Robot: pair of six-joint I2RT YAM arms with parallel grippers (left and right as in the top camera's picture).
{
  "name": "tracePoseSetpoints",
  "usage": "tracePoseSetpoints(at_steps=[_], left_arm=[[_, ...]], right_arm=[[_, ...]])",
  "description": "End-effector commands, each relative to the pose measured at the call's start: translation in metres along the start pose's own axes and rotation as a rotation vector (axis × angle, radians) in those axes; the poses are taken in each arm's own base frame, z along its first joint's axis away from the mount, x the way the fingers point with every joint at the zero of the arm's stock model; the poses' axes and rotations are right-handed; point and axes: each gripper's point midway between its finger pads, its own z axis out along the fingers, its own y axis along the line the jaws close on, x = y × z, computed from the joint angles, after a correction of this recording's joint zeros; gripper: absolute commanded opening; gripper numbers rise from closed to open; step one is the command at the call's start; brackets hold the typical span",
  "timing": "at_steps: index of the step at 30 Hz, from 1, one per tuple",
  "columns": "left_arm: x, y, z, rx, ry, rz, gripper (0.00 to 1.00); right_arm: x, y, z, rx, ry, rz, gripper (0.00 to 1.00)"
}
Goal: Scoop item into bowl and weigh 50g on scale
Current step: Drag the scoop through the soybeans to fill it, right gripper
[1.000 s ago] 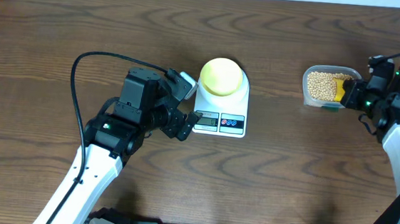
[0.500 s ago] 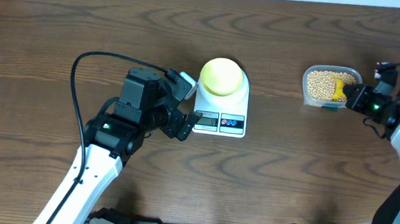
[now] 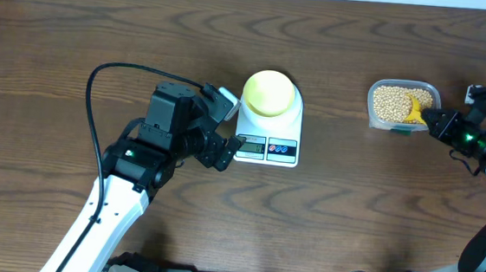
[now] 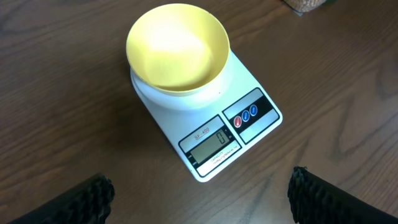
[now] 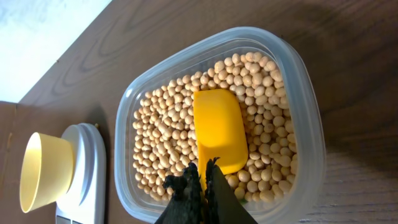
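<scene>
Right hand [image 5: 200,182] pinched shut on scoop [image 5: 217,127] handle, scoop lying on beans [image 5: 161,137] in tub [image 5: 314,143] at right, poised to dig. Left hand [image 4: 200,199] wide open, empty, near scale [image 4: 249,115], probably ready to steady it. Bowl [image 4: 177,46] empty atop scale, centre of counter [image 3: 350,214], awaiting beans.

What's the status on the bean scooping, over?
Left gripper open, beside white digital scale. Right gripper shut on bright yellow plastic scoop in clear tub of tan beans. Pale-yellow round bowl on scale, empty. Nothing between tub and scale.
</scene>
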Motion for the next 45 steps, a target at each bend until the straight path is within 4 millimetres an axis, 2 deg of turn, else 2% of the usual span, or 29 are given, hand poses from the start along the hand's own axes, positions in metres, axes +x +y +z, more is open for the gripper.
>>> tracePoseSetpoints(at_steps=[1,17,33,45], left_arm=[[-0.002,-0.001,-0.003,0.007,-0.013,-0.002,0.91],[-0.002,-0.001,-0.003,0.007,-0.013,-0.002,0.91],[-0.002,-0.001,-0.003,0.007,-0.013,-0.002,0.91],[-0.002,-0.001,-0.003,0.007,-0.013,-0.002,0.91]], right_arm=[[0.008,-0.007,0.001,-0.014,0.019,0.051,0.01],[-0.003,-0.002,-0.026,-0.179,-0.039,0.105,0.01],[-0.006,0.011,-0.032,-0.270,-0.047,0.101,0.01],[-0.018,0.010,-0.038,-0.293,-0.084,0.142,0.01]])
